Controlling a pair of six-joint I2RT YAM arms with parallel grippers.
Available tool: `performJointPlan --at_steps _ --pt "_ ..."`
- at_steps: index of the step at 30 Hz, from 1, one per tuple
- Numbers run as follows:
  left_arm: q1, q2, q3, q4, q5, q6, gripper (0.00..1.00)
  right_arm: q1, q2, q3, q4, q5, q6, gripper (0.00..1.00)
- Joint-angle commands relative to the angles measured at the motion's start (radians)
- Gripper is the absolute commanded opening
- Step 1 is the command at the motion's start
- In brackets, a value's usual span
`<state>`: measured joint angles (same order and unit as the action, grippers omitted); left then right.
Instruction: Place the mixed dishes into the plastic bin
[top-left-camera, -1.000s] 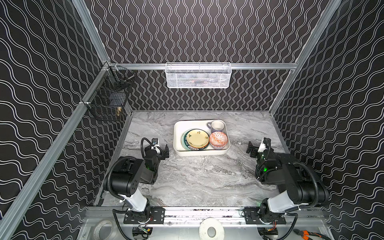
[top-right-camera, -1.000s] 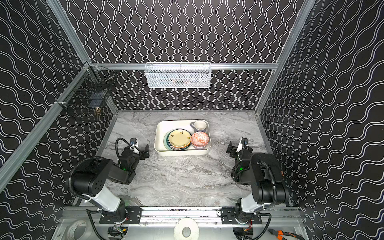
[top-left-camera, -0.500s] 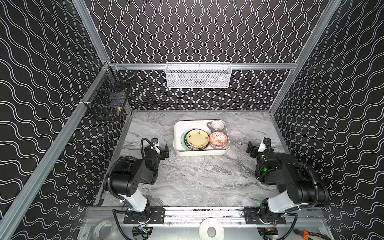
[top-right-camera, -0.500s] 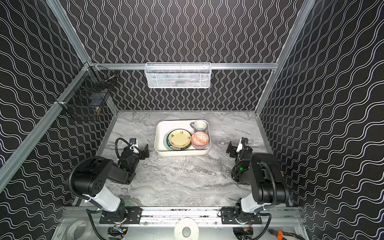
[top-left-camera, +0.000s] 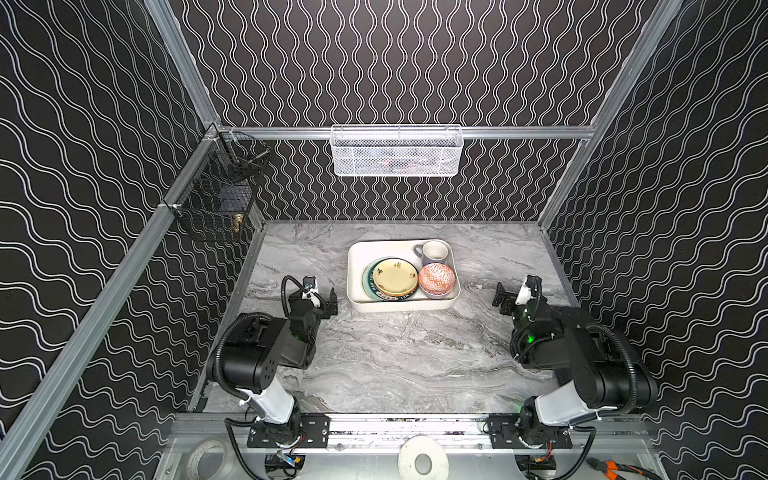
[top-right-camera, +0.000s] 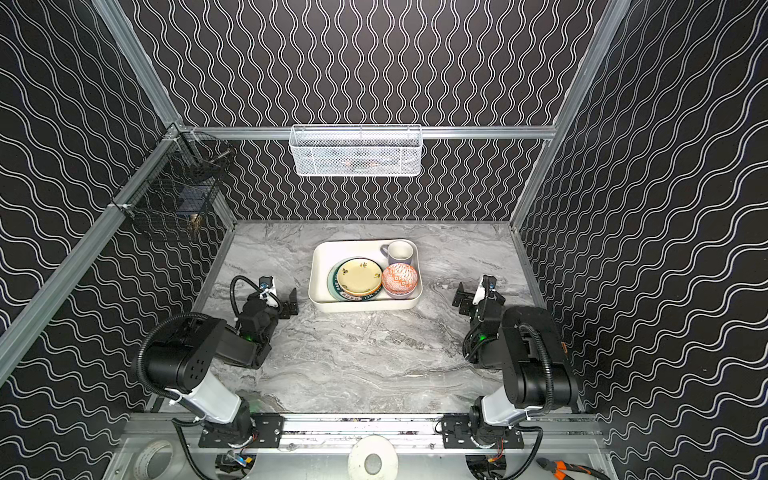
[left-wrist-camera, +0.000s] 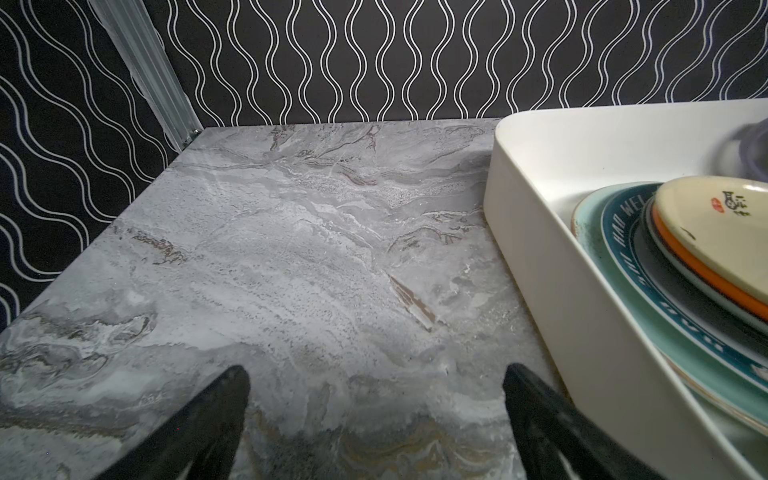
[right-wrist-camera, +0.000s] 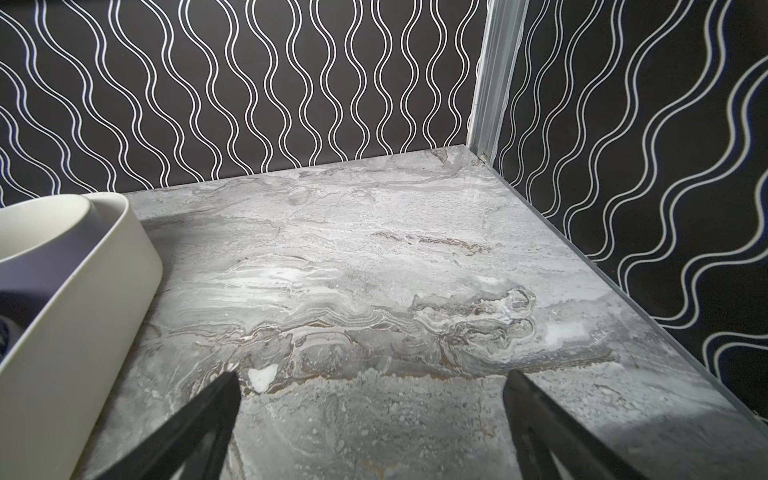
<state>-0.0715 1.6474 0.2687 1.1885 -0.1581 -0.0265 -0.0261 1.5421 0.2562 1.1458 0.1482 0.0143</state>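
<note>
Cream-white plastic bin: shallow, rounded corners, on desk, mid-rear. Inside: plate stack, mint-green at bottom, then dark-green lettered rim, black, orange, cream plate on top. Beside it, orange-patterned bowl nested in lavender bowl. Lavender mug in rear corner. Left gripper and right gripper spread wide, holding nothing, flanking bin.

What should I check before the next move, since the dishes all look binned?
1. Left tool open and empty: ok.
2. Right tool open and empty: ok.
3. Both tools clear of the bin: ok.
4. Plates, bowls and mug inside the bin: ok.
5. No dish loose on the table: ok.
6. Plates stacked flat: cannot tell.
</note>
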Motion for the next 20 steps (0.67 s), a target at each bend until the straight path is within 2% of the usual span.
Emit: performJointPlan --at_steps 1,20 --pt "-0.001 0.002 0.0 0.051 -0.003 0.019 0.99 0.001 0.002 0.004 0.048 0.0 -0.01 0.99" --pt "-0.001 0.002 0.001 0.05 -0.003 0.019 0.99 0.002 0.002 0.003 0.048 -0.001 -0.01 0.99"
